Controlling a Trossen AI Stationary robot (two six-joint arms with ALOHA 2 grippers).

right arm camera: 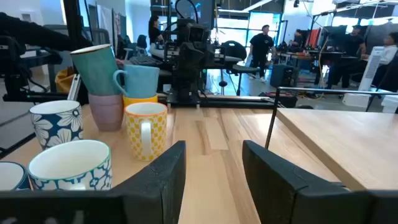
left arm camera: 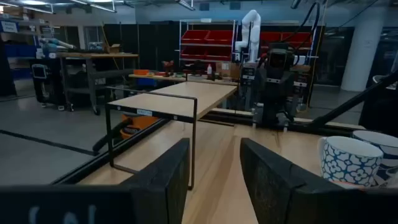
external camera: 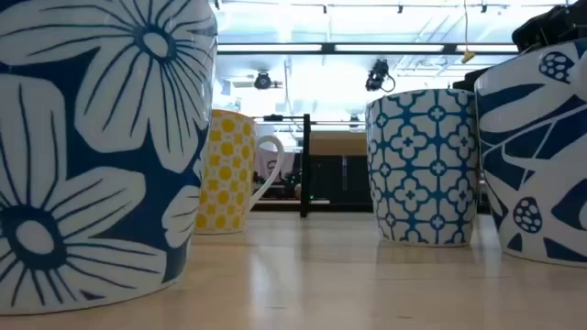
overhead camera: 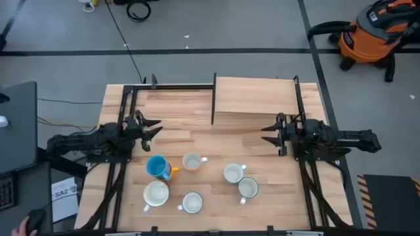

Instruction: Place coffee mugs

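Ceramic coffee mugs (overhead camera: pixel 191 183) upright, mouths up — ungripped

From my station I see the light wooden table (overhead camera: pixel 177 111) with a raised wooden platform (overhead camera: pixel 252 100) at its far side, right of centre. A thin black metal frame (left arm camera: pixel 152 134) stands on the tabletop near the platform. On the grey floor beyond, an orange shop vacuum (overhead camera: pixel 371 33) sits at the far right, and a black cable (overhead camera: pixel 121 33) trails toward the table. In the room behind, I see many red shelving bins (left arm camera: pixel 208 43), and several people (right arm camera: pixel 258 43) stand there.
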